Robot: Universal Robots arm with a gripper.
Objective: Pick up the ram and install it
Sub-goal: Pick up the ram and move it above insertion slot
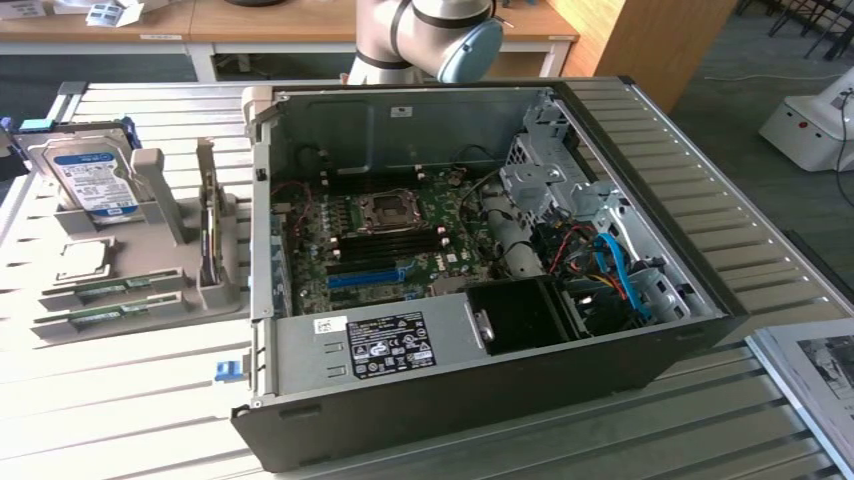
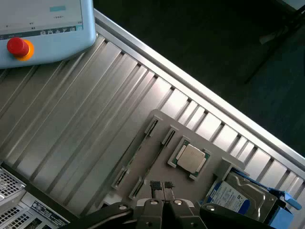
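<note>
Ram (image 1: pixel 96 290), slim green strip

The exterior view looks obliquely down on the open computer case (image 1: pixel 441 420). The wrist view looks down past the gripper (image 2: pixel 161 184); both share the hard drive (image 1: pixel 87 175) (image 2: pixel 233 195) and CPU (image 1: pixel 83 260) (image 2: pixel 190 159).

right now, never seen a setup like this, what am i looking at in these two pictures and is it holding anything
It is a robot arm with a gripper. One picture comes from a camera standing off the arm, the other from a camera on its wrist. On the slatted metal table sits an open computer case. Beside it a grey holder carries a hard drive, a processor chip, a green ram stick and a second stick. The gripper is shut and holds nothing; both sticks sit in the holder.
</note>
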